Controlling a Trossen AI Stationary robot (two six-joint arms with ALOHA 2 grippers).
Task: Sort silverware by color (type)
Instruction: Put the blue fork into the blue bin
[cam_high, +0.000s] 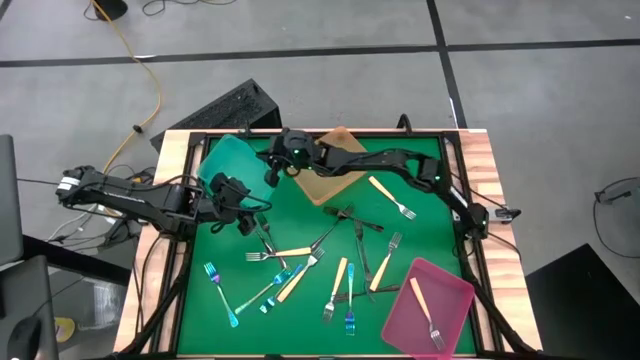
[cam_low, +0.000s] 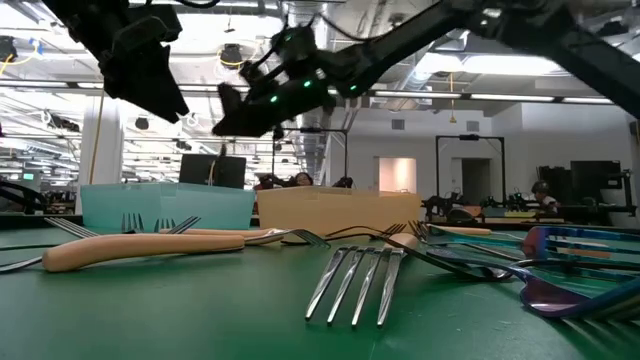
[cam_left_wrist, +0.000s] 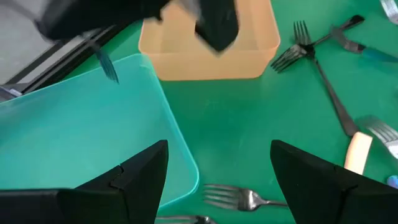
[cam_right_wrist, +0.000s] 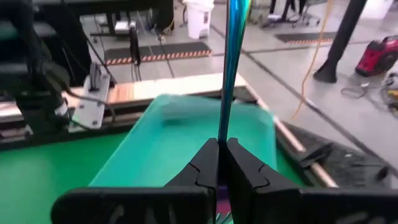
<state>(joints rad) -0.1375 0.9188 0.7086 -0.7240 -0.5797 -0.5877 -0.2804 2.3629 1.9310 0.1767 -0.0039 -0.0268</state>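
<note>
One iridescent blue utensil (cam_right_wrist: 231, 68) is pinched in the right claw (cam_right_wrist: 222, 158) above the teal tray (cam_high: 232, 163), presumably for dropping there; the left claw (cam_left_wrist: 217, 180), spread wide, is held beside it.

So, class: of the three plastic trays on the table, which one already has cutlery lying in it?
The pink tray, at the near right corner: one cream-handled fork lies in it. The teal tray and the amber tray show none inside.

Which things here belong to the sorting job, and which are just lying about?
Job:
- blue utensil held shut in right gripper over teal tray
- forks on mat
- amber tray
- pink tray holding one cream fork
- left gripper, open

Lying about:
- black box
- yellow cable
</note>
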